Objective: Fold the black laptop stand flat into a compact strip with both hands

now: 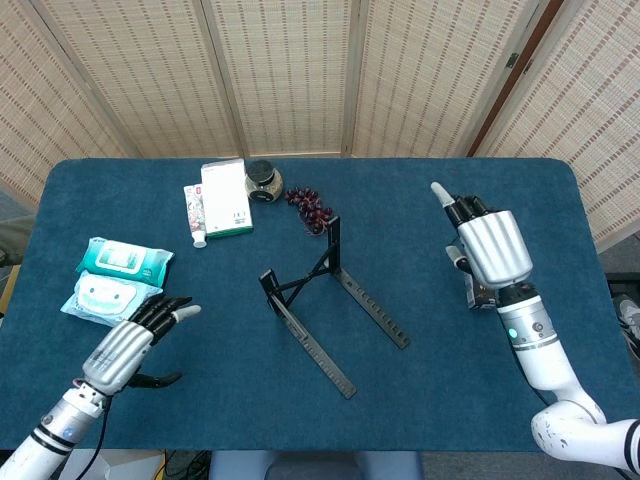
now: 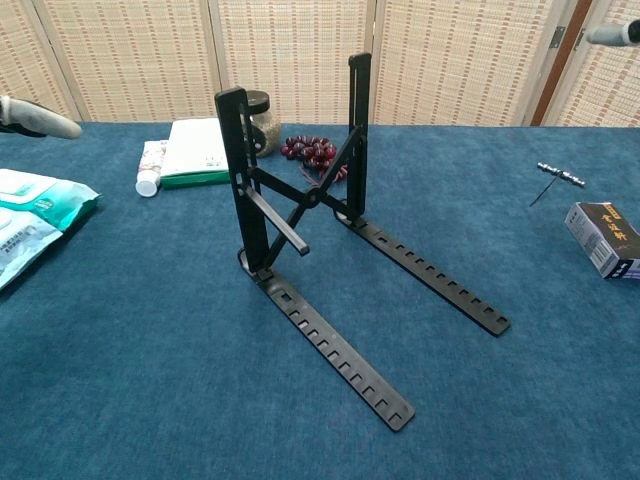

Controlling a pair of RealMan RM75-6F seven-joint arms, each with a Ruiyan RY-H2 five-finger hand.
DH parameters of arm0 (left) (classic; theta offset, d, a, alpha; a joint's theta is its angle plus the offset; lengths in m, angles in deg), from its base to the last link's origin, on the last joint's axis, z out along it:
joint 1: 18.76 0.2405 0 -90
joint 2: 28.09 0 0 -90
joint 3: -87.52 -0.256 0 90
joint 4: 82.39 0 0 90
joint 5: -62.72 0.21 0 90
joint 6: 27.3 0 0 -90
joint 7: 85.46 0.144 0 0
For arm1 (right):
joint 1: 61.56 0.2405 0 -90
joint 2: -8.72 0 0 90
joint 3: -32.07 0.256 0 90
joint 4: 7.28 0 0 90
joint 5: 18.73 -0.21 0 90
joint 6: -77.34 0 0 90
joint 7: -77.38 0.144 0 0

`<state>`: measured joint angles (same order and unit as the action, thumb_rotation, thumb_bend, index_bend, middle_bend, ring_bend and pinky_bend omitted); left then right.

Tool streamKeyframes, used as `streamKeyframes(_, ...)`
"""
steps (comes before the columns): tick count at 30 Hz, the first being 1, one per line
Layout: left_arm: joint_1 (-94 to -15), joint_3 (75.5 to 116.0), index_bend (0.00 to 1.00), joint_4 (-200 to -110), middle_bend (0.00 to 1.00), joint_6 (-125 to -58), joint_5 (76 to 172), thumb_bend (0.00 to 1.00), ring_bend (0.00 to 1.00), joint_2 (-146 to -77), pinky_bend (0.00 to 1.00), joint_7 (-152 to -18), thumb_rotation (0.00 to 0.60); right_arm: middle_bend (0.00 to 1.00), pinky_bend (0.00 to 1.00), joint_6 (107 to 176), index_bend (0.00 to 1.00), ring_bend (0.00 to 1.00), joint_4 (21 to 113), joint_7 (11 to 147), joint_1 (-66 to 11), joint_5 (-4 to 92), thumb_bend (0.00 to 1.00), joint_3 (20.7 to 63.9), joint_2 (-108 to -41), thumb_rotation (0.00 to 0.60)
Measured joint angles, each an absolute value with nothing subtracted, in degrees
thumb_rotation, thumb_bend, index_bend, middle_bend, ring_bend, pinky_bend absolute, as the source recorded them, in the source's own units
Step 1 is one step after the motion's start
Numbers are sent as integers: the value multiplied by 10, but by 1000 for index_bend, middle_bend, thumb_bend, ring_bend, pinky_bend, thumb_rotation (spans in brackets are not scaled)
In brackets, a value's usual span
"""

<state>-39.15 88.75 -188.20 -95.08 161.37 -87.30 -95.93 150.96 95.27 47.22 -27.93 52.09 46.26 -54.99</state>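
Note:
The black laptop stand [image 1: 303, 283] stands unfolded mid-table, its two slotted rails flat on the blue cloth and its two uprights raised with a cross brace between them. In the chest view the laptop stand [image 2: 316, 197] is untouched. My left hand [image 1: 130, 345] hovers at the front left, fingers stretched toward the stand and well apart from it, holding nothing. My right hand [image 1: 490, 250] is raised to the right of the stand, back to the camera, fingers extended, holding nothing. The chest view catches only a left fingertip [image 2: 38, 117] and a right fingertip [image 2: 612, 35].
Two wet-wipe packs [image 1: 118, 278] lie at the left near my left hand. A white box [image 1: 226, 197], a tube [image 1: 194, 216], a jar [image 1: 264, 181] and dark beads [image 1: 311, 208] sit behind the stand. A small black box [image 2: 604, 238] and a thin metal tool [image 2: 557, 177] lie at the right.

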Motion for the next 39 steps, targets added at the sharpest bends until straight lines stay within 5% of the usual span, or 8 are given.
streamKeyframes(25,-626,900,119,-1828,92,-803,1652,147,98,-972,0,-1243,600,295,689,1522,0,286,947,470,-297,487,181,471,-540,600)
streamKeyframes(39,-670,883,119,-1762,92,-765,1606,147,99,-1041,0,-1284,600,295,689,1529,0,286,934,489,-313,488,181,465,-535,600)
